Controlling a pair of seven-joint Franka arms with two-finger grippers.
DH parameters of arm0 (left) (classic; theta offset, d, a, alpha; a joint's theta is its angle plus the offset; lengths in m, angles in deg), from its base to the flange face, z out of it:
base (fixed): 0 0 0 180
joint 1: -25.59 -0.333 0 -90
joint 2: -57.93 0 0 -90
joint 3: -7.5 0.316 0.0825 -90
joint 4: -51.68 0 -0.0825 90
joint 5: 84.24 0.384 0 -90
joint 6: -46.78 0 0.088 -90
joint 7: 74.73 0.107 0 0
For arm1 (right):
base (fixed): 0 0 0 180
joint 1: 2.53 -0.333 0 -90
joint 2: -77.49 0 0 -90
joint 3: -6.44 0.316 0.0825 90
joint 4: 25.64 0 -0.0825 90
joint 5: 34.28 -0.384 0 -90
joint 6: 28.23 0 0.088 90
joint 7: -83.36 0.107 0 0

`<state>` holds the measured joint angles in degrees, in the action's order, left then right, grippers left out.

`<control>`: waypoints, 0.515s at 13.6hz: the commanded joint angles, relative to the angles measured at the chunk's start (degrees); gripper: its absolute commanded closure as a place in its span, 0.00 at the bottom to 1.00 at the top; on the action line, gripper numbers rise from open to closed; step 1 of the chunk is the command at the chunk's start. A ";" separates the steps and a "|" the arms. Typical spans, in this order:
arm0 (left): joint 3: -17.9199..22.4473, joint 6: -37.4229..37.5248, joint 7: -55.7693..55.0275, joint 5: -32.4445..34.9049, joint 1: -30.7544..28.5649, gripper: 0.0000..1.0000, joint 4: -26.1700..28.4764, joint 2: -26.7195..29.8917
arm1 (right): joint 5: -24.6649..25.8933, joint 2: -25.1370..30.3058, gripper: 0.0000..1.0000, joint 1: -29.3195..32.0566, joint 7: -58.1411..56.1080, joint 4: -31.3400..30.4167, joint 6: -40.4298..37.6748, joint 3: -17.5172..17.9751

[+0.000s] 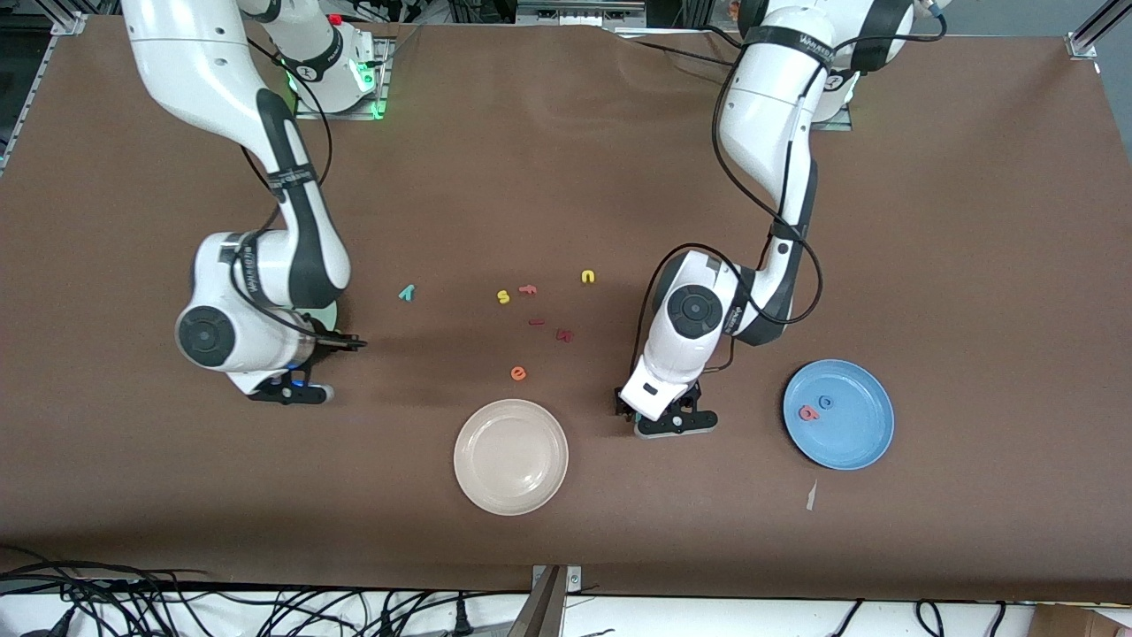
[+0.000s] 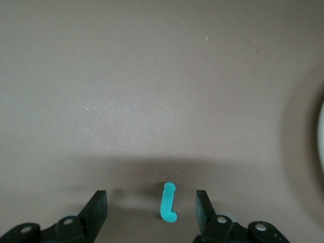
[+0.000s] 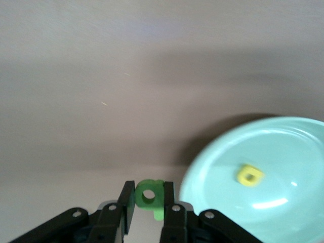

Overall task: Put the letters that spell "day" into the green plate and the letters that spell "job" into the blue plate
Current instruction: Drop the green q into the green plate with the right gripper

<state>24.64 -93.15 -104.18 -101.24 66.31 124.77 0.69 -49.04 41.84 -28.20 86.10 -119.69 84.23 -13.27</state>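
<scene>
The left claw [image 2: 151, 212] stood low over the bench [image 1: 973, 221], between the cream plate [image 1: 510, 456] and the blue plate [image 1: 838, 414], its fingers spread around the teal "j" [image 2: 168, 202] without touching. The right claw [image 3: 149, 202] clenched the green "d" [image 3: 151, 196] beside the green plate [image 3: 263, 187].

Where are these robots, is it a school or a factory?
Probably a robot lab. Two white arms are bolted along a brown table, bundles of cables hang off its edge, and tiny foam letters lie scattered for a sorting test.
</scene>
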 commanded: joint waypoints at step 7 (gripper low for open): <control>1.84 -1.75 0.62 -1.38 2.00 0.50 -1.55 -3.40 | 0.18 10.60 0.91 -0.16 -11.32 -24.15 18.22 -3.59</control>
<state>25.74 -94.59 -104.40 -101.23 67.62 124.66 -0.86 -49.01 48.78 -28.09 78.27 -137.36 97.11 -17.07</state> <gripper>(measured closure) 0.401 0.731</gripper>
